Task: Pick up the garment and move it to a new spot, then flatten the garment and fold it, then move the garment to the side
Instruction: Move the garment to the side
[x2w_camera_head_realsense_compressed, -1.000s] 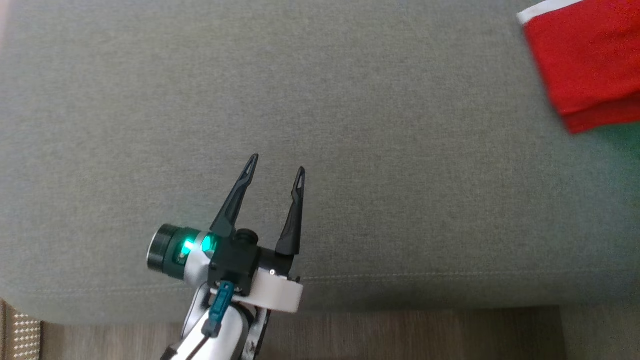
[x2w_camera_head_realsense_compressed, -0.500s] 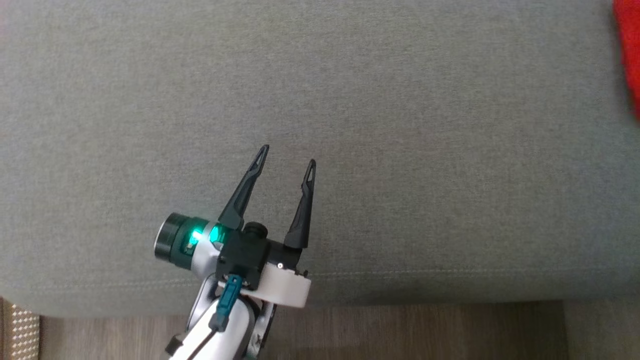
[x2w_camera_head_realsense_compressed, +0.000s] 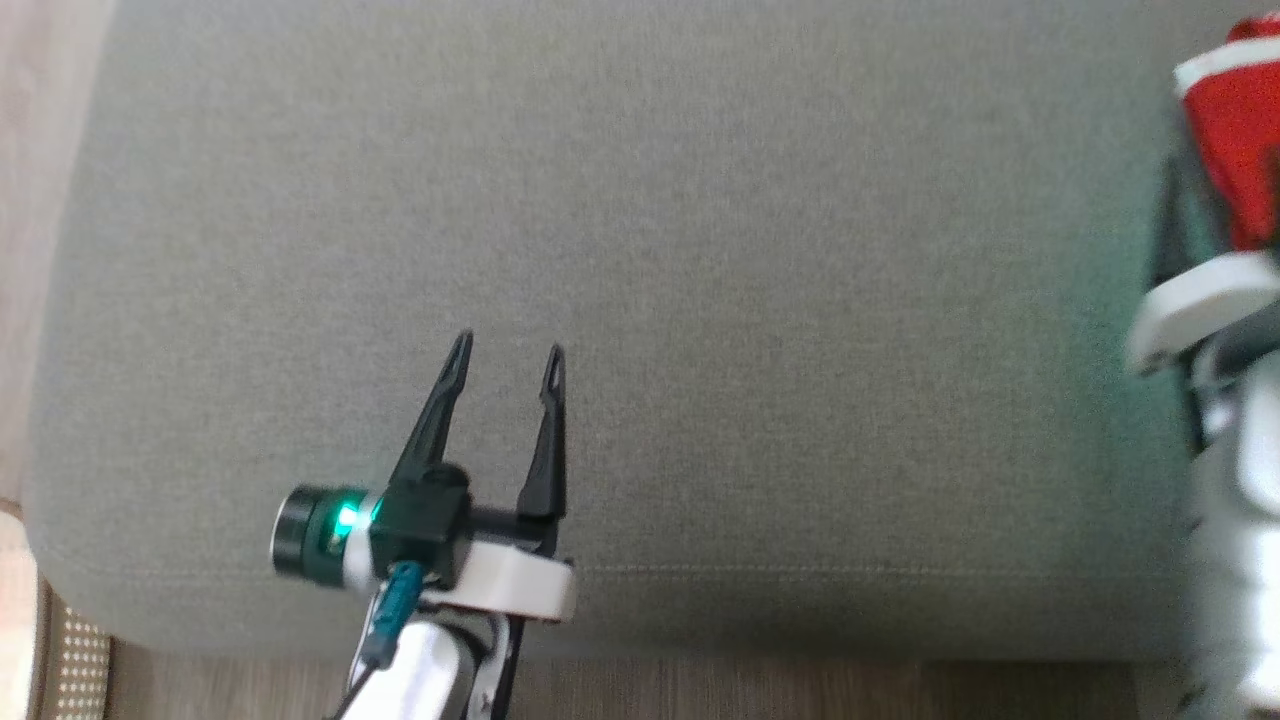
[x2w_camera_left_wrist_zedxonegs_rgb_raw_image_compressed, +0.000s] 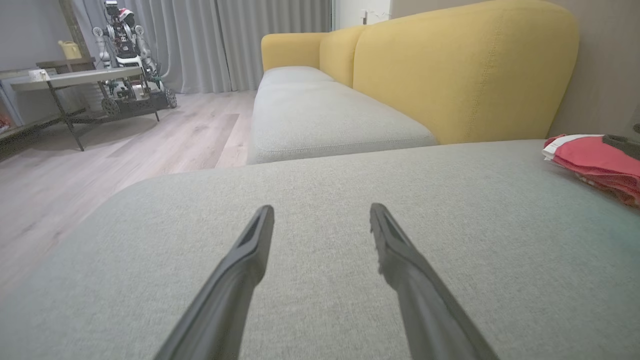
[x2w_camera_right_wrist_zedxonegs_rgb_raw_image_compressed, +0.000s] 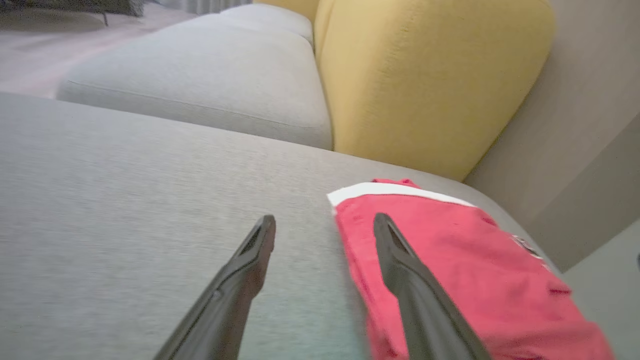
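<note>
- Left gripper (x2w_camera_head_realsense_compressed: 508, 345): fingers spread wide, nothing between them, over bare grey cushion (x2w_camera_head_realsense_compressed: 800, 250).
- Right gripper (x2w_camera_right_wrist_zedxonegs_rgb_raw_image_compressed: 324, 219): fingers spread wide, nothing held. Its left finger is over bare cushion, its right finger over the garment's near edge; contact cannot be told.
- Garment (x2w_camera_right_wrist_zedxonegs_rgb_raw_image_compressed: 465, 270): red with a white band, folded, lying on the cushion well off to the left gripper's right.
- Left wrist view adds: yellow sofa back (x2w_camera_left_wrist_zedxonegs_rgb_raw_image_compressed: 465, 75) ahead; another robot (x2w_camera_left_wrist_zedxonegs_rgb_raw_image_compressed: 122, 30) and a table (x2w_camera_left_wrist_zedxonegs_rgb_raw_image_compressed: 75, 77) far ahead-left.

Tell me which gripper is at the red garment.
The right gripper: in its wrist view, its open jaws straddle the edge of the red garment. The left gripper hovers over bare grey cushion, well away from it.
</note>
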